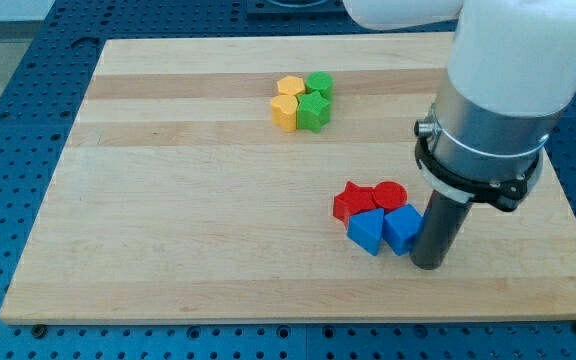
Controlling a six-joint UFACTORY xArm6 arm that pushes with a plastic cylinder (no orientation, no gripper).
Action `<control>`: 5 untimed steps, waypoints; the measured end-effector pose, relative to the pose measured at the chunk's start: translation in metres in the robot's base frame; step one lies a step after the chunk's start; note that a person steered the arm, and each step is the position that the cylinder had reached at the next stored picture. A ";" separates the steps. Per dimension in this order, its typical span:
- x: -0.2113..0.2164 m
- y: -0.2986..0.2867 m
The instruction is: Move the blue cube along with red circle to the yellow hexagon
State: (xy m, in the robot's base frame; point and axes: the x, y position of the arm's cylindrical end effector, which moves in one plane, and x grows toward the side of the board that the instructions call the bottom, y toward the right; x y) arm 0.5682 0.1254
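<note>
The blue cube (pixel 402 229) sits toward the bench's bottom right corner, in a tight cluster of four. The red circle (pixel 390 195) lies just above it, touching or nearly so. To the cube's left is a second blue block (pixel 365 232), its shape hard to settle, pressed against the cube. Above that one is a red block (pixel 353 201) with a notched outline, star-like, hard against the red circle.

My end effector is a plain dark rod with nothing to open or close, and it holds nothing. My tip (pixel 428 265) rests on the bench just to the right of the blue cube, at its lower right side, touching it or a hair off; I cannot tell which.

The yellow hexagon (pixel 290 87) is well apart, up near the bench's top edge, around the middle. It belongs to its own packed group: another yellow block (pixel 285 112) just below it, a green block (pixel 320 85) to its right, and a second green block (pixel 314 111) below that. The shapes of these three are too small to call.

The bench (pixel 168 200) between the two clusters carries nothing. The second blue block and the red star-like block lie on the side of my cube and circle that faces the hexagon.

My arm's pale housing (pixel 513 70) runs off the view's top and right, covering the bench's top right corner.
</note>
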 end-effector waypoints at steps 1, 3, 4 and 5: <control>-0.020 -0.014; -0.105 0.007; -0.101 0.028; -0.105 0.019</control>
State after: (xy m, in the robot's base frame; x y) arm 0.4634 0.1440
